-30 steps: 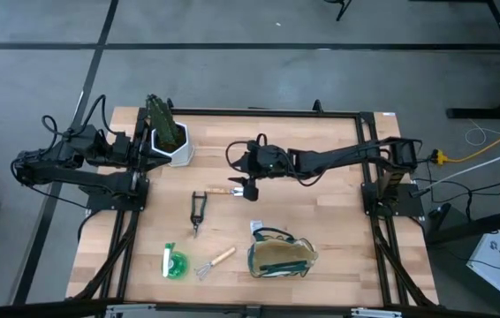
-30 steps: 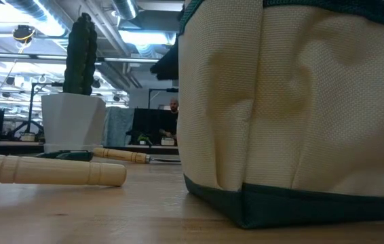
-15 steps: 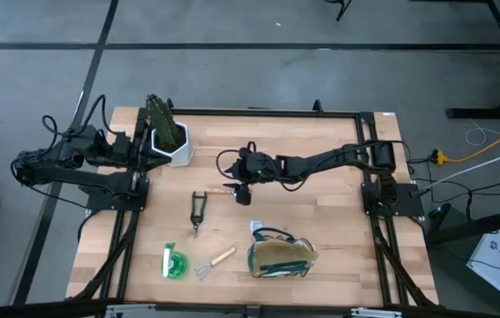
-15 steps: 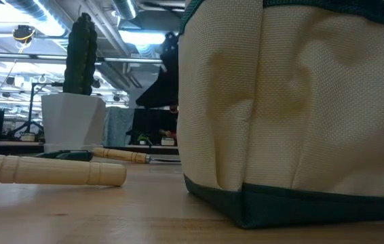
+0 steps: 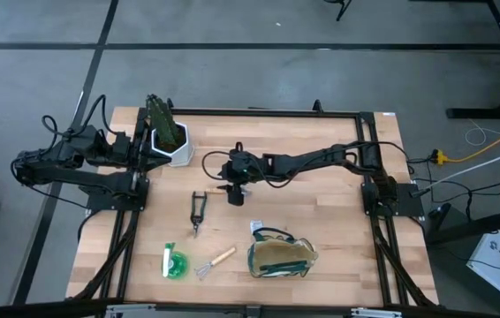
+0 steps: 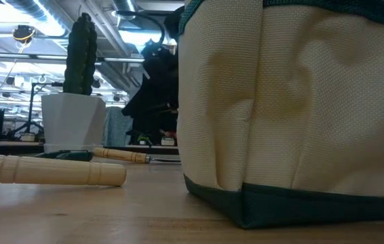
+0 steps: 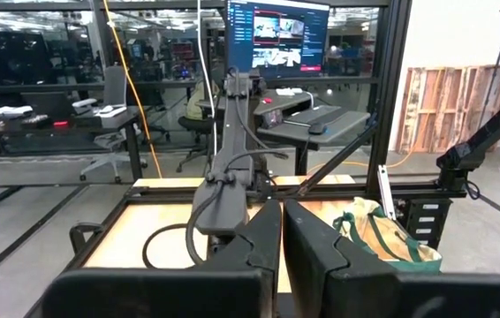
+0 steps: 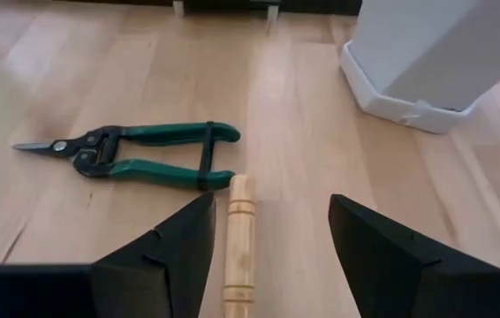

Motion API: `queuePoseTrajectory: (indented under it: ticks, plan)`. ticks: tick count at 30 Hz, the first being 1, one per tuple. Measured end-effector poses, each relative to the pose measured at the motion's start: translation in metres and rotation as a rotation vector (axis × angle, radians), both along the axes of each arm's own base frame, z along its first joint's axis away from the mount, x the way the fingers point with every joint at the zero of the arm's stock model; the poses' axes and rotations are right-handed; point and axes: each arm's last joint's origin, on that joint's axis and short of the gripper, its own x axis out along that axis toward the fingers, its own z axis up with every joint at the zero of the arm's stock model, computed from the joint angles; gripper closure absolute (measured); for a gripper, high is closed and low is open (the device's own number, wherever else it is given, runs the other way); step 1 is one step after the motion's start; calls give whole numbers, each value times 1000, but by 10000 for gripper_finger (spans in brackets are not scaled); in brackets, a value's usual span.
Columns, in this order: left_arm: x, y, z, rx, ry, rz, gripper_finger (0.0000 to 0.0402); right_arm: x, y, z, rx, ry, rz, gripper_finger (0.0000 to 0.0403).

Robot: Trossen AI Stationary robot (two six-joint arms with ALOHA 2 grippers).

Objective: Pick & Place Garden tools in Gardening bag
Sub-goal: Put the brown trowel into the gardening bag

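Green-handled shears, pale wooden handle, tan green-trimmed bag, white pot.

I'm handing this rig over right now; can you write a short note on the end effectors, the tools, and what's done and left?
Right end effector: open, hovering above the wooden handle of a tool at mid-table, not yet gripping.
Left end effector: shut, parked at the table's left edge.
Pruning shears, green round item and mini rake lie on the table to the left of the bag.
Gardening bag: upright near the front edge; no tool visible inside.
Done: nothing bagged. Left: all four tools.
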Motion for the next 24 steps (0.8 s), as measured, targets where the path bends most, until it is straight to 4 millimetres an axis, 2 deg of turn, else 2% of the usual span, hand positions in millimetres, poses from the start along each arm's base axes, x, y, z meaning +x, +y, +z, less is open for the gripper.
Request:
queuePoseTrajectory:
  ticks: [17, 24]
  plan:
    - [0, 0, 0, 0, 0, 0, 393, 2, 4, -51, -3, 167, 35, 179]
    - [0, 0, 0, 0, 0, -1, 391, 0, 5, -54, -20, 198, 52, 192]
